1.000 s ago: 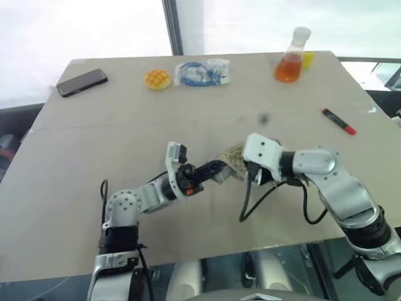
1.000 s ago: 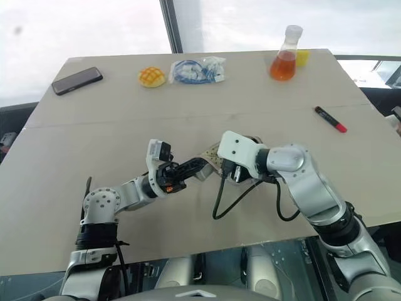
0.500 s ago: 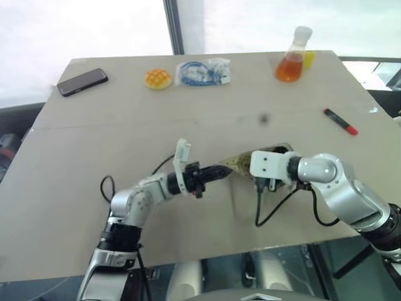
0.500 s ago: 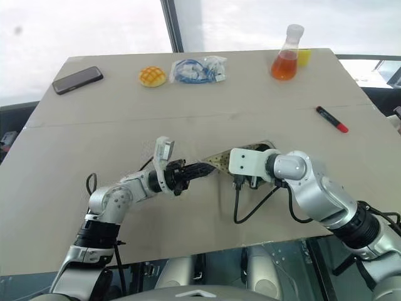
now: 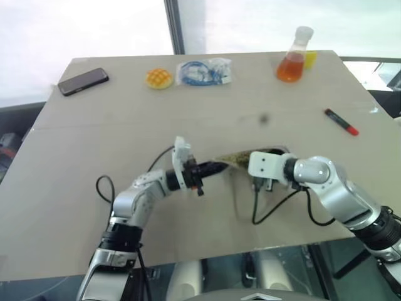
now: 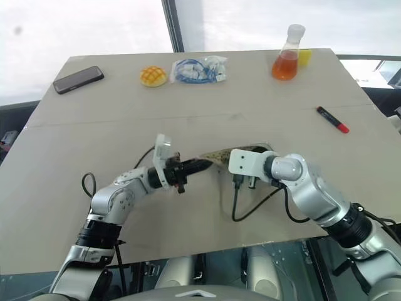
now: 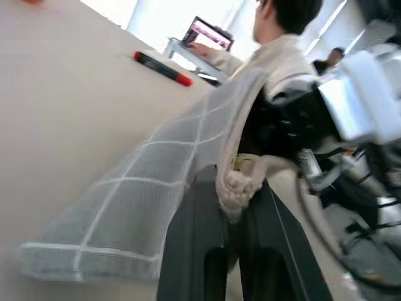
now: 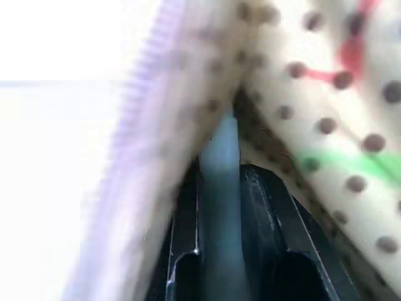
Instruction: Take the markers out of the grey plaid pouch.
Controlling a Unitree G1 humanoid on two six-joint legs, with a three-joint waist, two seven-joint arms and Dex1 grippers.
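Stretching between the two arms near the middle of the pale wooden table (image 5: 94,163), the flat grey plaid fabric pouch (image 7: 156,188) with white grid lines hangs lifted off the surface, its dotted cream lining (image 8: 313,113) showing at the opened mouth. The left gripper (image 7: 233,207) is clamped tight on the pouch's bunched cream edge at the left end, its black fingers (image 7: 197,226) pointing level towards the right. The right gripper (image 8: 220,188) reaches into the pouch mouth from the right side, and its fingers are closed on a slim pale bluish-green marker (image 8: 220,163) that stands between them inside the lining. Both grippers meet at the pouch, just beside each other, in the eye views (image 5: 216,168).

Lying well apart on the table's right side is the slim black marker with a red end. Along the far edge sit a black phone (image 5: 83,81) at the left, a round yellow bun-shaped toy (image 5: 158,78), a clear plastic bag with blue cable (image 5: 202,71), and a flask of orange liquid (image 5: 292,59) with a small yellow object (image 5: 309,59) just beside it. Behind the table, in the left wrist view, a person (image 7: 276,37) in a pale top sits at a laptop.
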